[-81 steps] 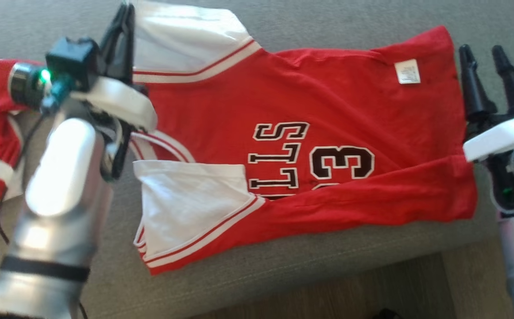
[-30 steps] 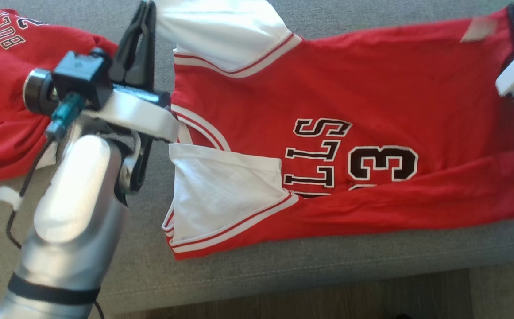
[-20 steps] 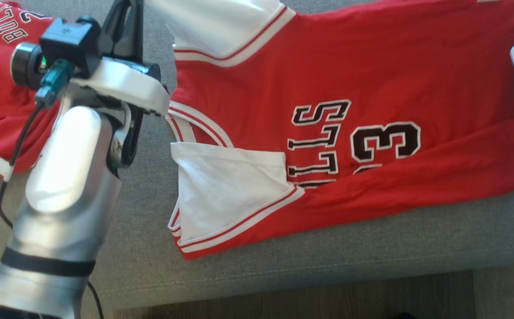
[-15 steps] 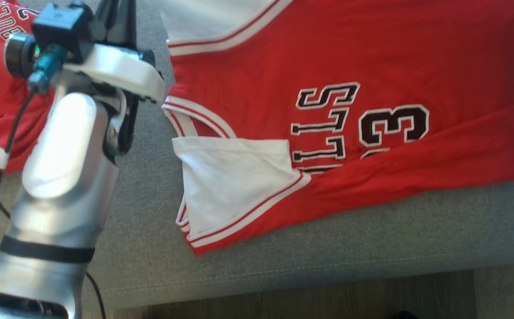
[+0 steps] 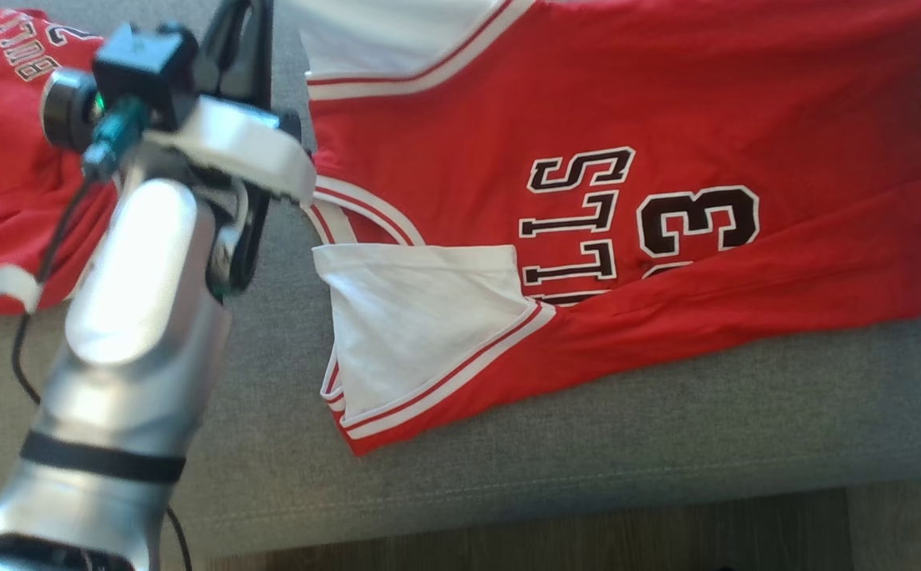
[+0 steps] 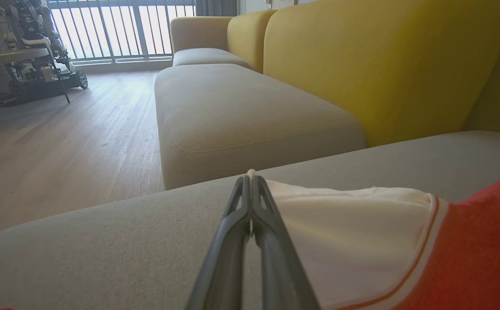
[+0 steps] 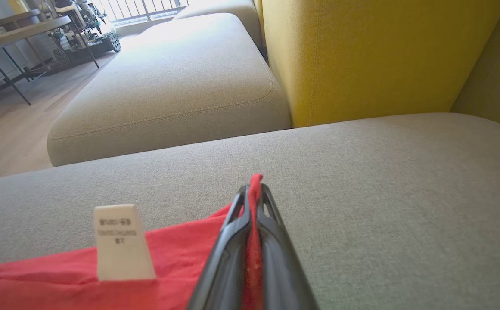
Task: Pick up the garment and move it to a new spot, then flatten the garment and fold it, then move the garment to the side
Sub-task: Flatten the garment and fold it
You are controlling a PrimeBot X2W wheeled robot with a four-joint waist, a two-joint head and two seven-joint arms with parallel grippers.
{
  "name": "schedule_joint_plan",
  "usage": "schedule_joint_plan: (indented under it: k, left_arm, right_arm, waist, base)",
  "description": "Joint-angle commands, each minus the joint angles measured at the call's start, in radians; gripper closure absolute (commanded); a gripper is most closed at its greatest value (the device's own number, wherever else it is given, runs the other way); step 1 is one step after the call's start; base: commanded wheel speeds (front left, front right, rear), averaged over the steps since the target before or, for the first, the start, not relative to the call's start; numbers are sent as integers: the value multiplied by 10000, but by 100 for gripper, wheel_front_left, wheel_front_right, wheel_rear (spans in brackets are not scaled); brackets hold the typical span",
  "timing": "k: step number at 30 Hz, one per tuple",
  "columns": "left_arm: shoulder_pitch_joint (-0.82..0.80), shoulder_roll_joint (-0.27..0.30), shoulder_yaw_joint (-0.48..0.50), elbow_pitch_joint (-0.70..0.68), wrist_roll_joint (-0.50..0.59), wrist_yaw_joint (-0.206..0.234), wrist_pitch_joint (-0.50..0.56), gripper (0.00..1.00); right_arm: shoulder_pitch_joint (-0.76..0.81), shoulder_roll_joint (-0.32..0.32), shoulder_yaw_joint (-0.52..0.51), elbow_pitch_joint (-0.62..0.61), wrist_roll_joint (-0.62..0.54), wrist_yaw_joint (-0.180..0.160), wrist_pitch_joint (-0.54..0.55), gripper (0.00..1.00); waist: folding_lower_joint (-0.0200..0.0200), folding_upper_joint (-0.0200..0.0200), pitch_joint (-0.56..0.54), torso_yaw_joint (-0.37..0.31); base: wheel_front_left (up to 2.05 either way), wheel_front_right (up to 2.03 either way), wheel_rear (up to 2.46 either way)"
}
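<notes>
Both holds are thin: the left gripper is clamped tight on the very edge of the white sleeve, and the right gripper is pinched closed on a sliver of red hem. An uneven pull could slip a corner free or drag the cloth askew. The jersey lies spread on the grey sofa cushion, near its front edge. It is soft, limp knit with striped trim and stitched black lettering, while the cushion is coarse weave that probably grips cloth.
</notes>
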Motion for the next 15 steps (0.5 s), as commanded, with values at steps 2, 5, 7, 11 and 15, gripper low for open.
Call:
schedule_joint_plan:
  k: [2,5,7,11,15]
  left_arm:
    - [331,390,286,-604,44,8,-115,100]
    - [752,468,235,-1013,22,-2,-117,100]
    - [899,500,232,-1177,8,13,-117,100]
    - [1566,662,128,-1888,-19,75,6,100]
    - [2294,919,-76,-2569,-68,-10,334,100]
  right_arm:
    - [612,-363,303,-497,371,-4,-177,100]
    - [1012,-573,493,-708,684,-4,-234,100]
    - [1141,-632,560,-785,769,-4,-250,100]
    - [1684,-845,870,-1114,1014,-4,-300,100]
    - [2225,-996,1171,-1327,1148,-4,-210,100]
  waist:
    - [0,0,-292,27]
    - [0,0,-557,52]
    - [0,0,-647,61]
    - [0,0,-992,104]
    - [0,0,-1317,129]
  base:
    - [0,0,0]
    - [0,0,0]
    - [0,0,0]
    - [0,0,0]
    - [0,0,0]
